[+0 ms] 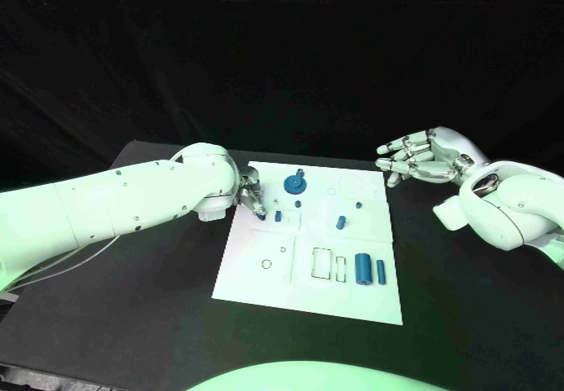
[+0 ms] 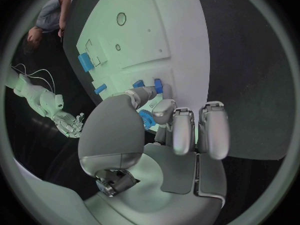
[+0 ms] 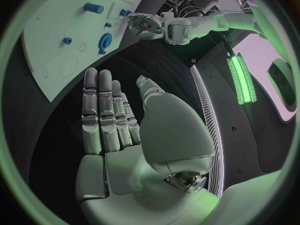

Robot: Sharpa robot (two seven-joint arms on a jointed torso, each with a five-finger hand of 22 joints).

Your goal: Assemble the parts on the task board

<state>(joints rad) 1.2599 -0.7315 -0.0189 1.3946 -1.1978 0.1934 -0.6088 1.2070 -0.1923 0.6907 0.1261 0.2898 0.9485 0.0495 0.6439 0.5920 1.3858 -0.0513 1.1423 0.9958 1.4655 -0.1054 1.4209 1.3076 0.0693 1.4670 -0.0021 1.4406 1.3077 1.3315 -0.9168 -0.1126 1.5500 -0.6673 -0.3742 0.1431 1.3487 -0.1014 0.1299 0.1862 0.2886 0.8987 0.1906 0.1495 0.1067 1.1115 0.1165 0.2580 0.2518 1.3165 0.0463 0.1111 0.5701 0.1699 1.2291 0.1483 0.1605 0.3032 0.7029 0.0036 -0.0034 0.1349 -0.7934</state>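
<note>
Looking down on a black surface (image 1: 141, 326) with a white task board (image 1: 308, 281) at its middle, partly assembled at best. Standing near the board's far edge: a blue gear-like disc (image 1: 294, 186) with a small blue peg (image 1: 302, 173) just behind it and another small blue piece (image 1: 300, 202) just in front, apparently seated, though hard to confirm. Lying loose toward the board's middle: a short blue cylinder (image 1: 277, 217) and a small blue peg (image 1: 341, 221). Resting in the near right corner, side by side: two longer blue cylinders (image 1: 363, 268), beside outlined rectangular recesses (image 1: 322, 265) with nothing in them. Showing also a small ring outline (image 1: 266, 264) on the near left and a faint large circle (image 1: 345, 182) at the far right, both seemingly unfilled.

Reaching in over the board's left edge: the left hand (image 1: 250, 198), fingers curled down at the board near a small blue part (image 1: 260, 217). Seen from the left wrist, fingertips (image 2: 153, 92) close around a blue piece (image 2: 146, 120) by the thumb, yet whether pinched or merely touched cannot be told. Hovering off the board past its far right corner, well apart from every part: the right hand (image 1: 420, 157), palm bare, fingers held together and holding nothing.

Judging from the loose cylinders and bare recesses, most of the assembly left to do: perhaps a few pieces placed, several more to be picked up and seated.
</note>
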